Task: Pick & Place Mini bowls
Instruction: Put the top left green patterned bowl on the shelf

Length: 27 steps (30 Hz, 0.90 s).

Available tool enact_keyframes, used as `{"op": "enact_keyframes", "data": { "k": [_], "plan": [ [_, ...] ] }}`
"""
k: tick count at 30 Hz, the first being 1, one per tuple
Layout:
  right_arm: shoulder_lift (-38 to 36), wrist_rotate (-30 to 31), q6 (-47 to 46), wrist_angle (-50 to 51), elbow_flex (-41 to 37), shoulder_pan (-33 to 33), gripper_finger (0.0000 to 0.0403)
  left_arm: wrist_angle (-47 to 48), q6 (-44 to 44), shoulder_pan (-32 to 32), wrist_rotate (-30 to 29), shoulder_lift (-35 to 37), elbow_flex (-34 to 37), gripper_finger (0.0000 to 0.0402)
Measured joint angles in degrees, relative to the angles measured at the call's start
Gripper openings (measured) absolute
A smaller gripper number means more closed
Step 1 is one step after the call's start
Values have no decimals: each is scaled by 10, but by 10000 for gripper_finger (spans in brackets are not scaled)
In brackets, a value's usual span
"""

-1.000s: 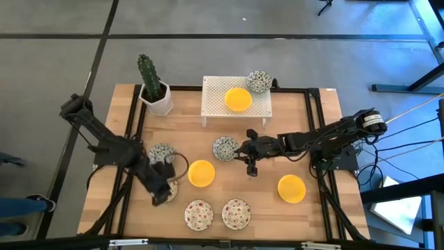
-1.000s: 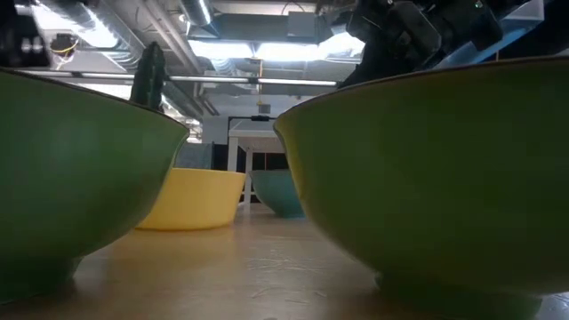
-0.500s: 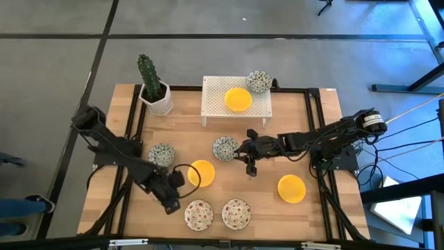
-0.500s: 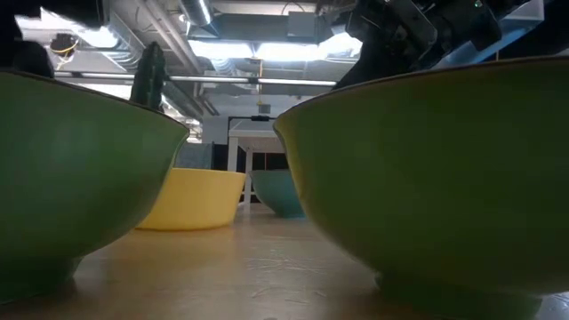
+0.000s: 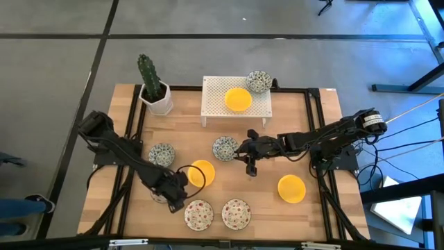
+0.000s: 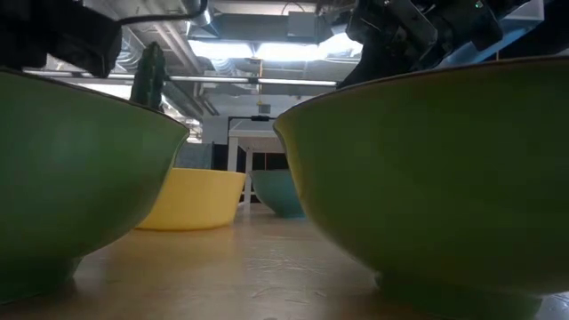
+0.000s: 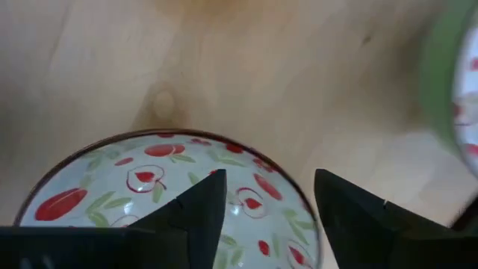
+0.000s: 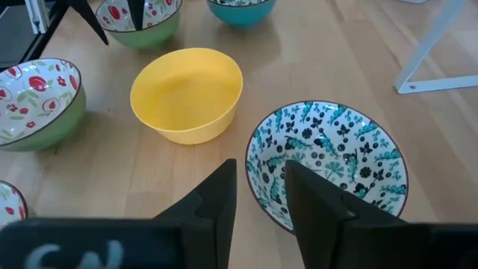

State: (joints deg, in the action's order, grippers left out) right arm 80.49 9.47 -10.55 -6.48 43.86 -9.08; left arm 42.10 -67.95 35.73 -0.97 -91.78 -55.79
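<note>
Working arm: the left gripper (image 5: 177,194) is hanging low near the table's front-left part, close beside the yellow bowl (image 5: 202,173).
Left fingers: they are standing about half open, with the bowl's rim between them and nothing clamped.
Task's thing: a speckled bowl (image 7: 149,187) is sitting upright on the wood right under this gripper.
Key relation: in the left wrist view the bowl's rim is curving through the gap between the two fingers, so one finger is lying over the inside and the other is reaching past the rim. The bowl is round, so no long axis is mattering; only the rim line is counting.
Other arm: the right gripper (image 8: 261,183) is waiting mid-table, its fingers parted and straddling the near rim of the patterned bowl (image 8: 336,157), which is resting on the wood.
Nearer arm: the left one is plainly closer to the speckled bowl; the right is sitting well apart from it.
Judgement: either gripper is seeming placed for a rim pinch, or to be letting go; I cannot tell which.
Likely goal: the stand (image 5: 215,104) at the back is already carrying two bowls.
</note>
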Motion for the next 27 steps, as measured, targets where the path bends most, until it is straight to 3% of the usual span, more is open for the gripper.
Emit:
{"op": "enact_keyframes", "data": {
  "k": [4,8,10,14,21,27],
  "plan": [
    [0,0,-2,0,0,0,115,-1,37,0,34,-17,0,145],
    [0,0,-4,3,0,0,115,5,97,0,76,-19,-3,72],
    [0,0,-5,12,0,0,115,33,123,0,86,-15,-17,36],
    [0,0,-9,34,0,-1,115,129,159,0,77,-20,-79,14],
    [0,0,-10,48,0,-1,115,308,281,-2,-15,-20,-220,7],
    [0,0,-13,46,0,-10,115,426,428,-36,-153,-19,-316,7]
  ]
}}
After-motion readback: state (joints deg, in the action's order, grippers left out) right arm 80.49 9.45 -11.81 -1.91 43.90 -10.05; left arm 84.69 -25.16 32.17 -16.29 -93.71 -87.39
